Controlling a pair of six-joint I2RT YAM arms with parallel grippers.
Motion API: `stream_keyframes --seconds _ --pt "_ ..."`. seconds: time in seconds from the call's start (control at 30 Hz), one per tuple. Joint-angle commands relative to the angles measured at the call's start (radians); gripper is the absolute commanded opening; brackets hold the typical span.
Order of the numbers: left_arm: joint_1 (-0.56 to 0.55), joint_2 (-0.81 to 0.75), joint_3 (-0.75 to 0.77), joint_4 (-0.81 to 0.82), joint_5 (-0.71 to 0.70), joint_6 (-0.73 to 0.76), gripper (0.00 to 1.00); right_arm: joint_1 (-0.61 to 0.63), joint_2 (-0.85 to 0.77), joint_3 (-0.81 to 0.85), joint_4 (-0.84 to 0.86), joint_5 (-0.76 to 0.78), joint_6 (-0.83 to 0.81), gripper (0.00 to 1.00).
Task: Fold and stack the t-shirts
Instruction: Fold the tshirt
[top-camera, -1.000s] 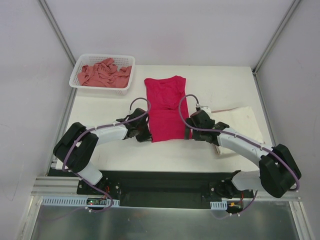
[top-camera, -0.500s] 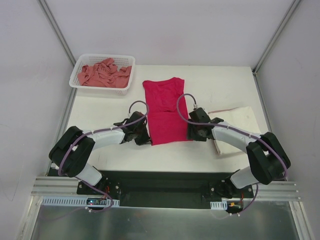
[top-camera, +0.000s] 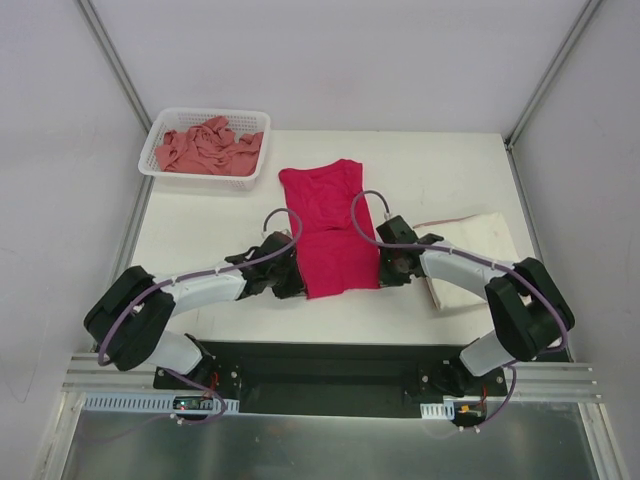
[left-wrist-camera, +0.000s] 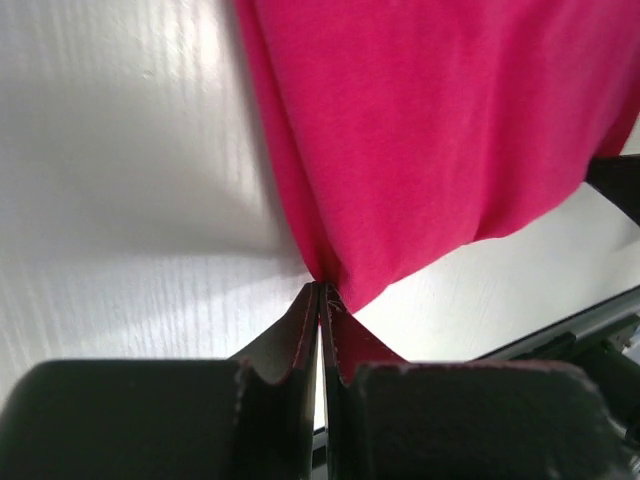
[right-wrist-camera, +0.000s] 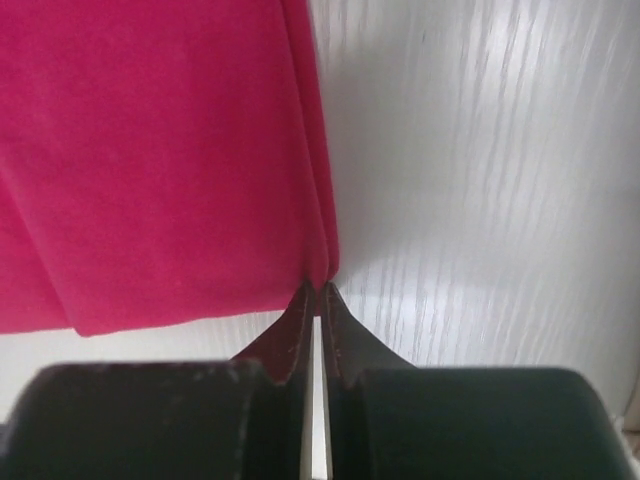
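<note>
A magenta-red t-shirt (top-camera: 327, 225) lies folded lengthwise in the middle of the table. My left gripper (top-camera: 290, 283) is shut on its near left corner, where the cloth (left-wrist-camera: 420, 140) bunches at the fingertips (left-wrist-camera: 310, 300). My right gripper (top-camera: 384, 270) is shut on the near right edge, pinching the fold of the shirt (right-wrist-camera: 150, 160). A cream-white t-shirt (top-camera: 470, 240) lies folded at the right, partly under my right arm. Salmon-pink t-shirts (top-camera: 208, 148) sit crumpled in the basket.
The white mesh basket (top-camera: 165, 172) stands at the far left corner of the table. The table's near edge and a dark rail run just behind both grippers. Grey walls enclose the table on three sides.
My right gripper has shut on the magenta-red shirt's near right edge. Both grippers have moved toward the near edge, and the shirt has slid with them and skewed to the left at its far end.
</note>
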Motion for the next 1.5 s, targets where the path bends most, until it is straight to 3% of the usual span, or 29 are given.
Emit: stream_keyframes --seconds 0.0,0.17,0.37,0.57,0.77,1.0,1.47 --pt "-0.046 -0.1 -0.052 -0.019 -0.017 -0.026 0.0 0.022 -0.154 -0.054 -0.104 -0.076 0.01 0.01" --pt "-0.185 -0.28 -0.122 -0.056 -0.046 -0.08 0.0 0.101 -0.368 -0.126 -0.218 -0.122 0.033 0.01" --pt "-0.247 -0.474 -0.134 -0.105 -0.057 -0.117 0.0 0.158 -0.546 -0.129 -0.272 -0.2 0.072 0.01" --pt "-0.247 -0.549 -0.078 -0.168 -0.196 -0.059 0.0 0.158 -0.616 0.001 -0.368 -0.061 0.026 0.01" --pt "-0.209 -0.491 0.063 -0.228 -0.367 -0.005 0.0 0.111 -0.538 0.145 -0.347 0.033 -0.028 0.01" --pt "-0.026 -0.399 0.184 -0.226 -0.304 0.075 0.0 -0.003 -0.357 0.337 -0.309 0.004 -0.105 0.01" --pt "0.132 -0.171 0.401 -0.226 -0.302 0.191 0.0 -0.148 -0.05 0.65 -0.281 -0.093 -0.212 0.0"
